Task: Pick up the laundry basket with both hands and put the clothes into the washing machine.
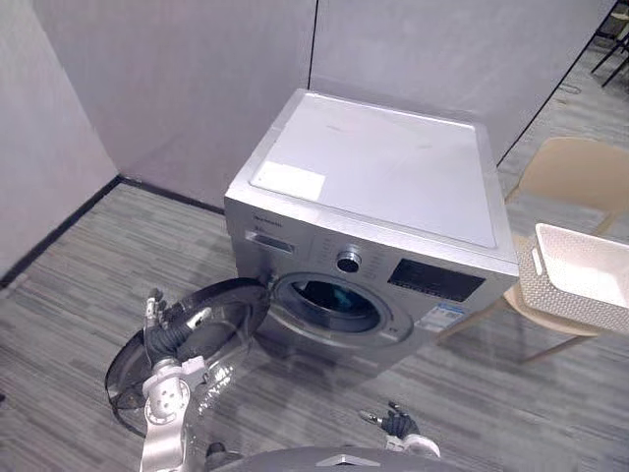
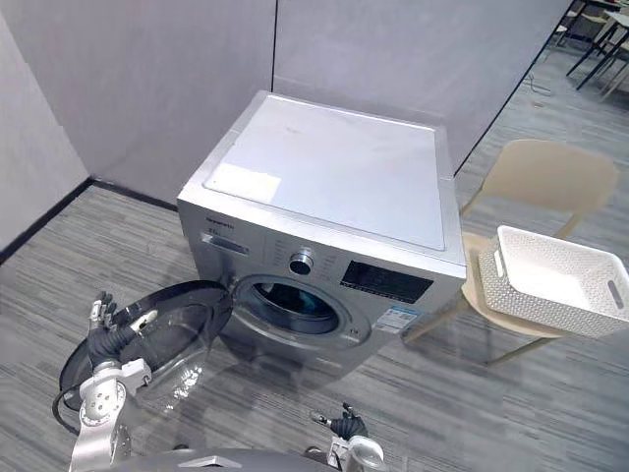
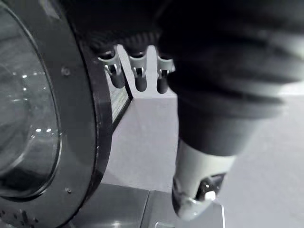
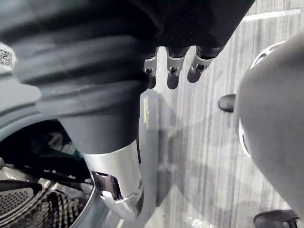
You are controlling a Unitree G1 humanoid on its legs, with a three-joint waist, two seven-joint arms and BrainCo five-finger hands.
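A white woven laundry basket (image 2: 550,280) rests on a tan chair (image 2: 545,172) to the right of the silver washing machine (image 1: 383,167). Its inside looks plain white. The machine's round glass door (image 1: 197,339) is swung wide open to the left. Inside the drum opening (image 1: 329,303) something dark shows. My left hand (image 1: 157,320) is at the door's outer rim (image 3: 92,118), open, with straight fingers beside the rim. Low in front of the machine, my right hand (image 1: 395,425) is open and holds nothing; its wrist view looks past its thumb (image 4: 118,185) into the drum.
The machine stands in a corner of grey partition walls (image 1: 197,79) on a grey plank floor (image 1: 88,295). The open door juts out over the floor in front left. Dark furniture legs (image 2: 595,39) show far back right.
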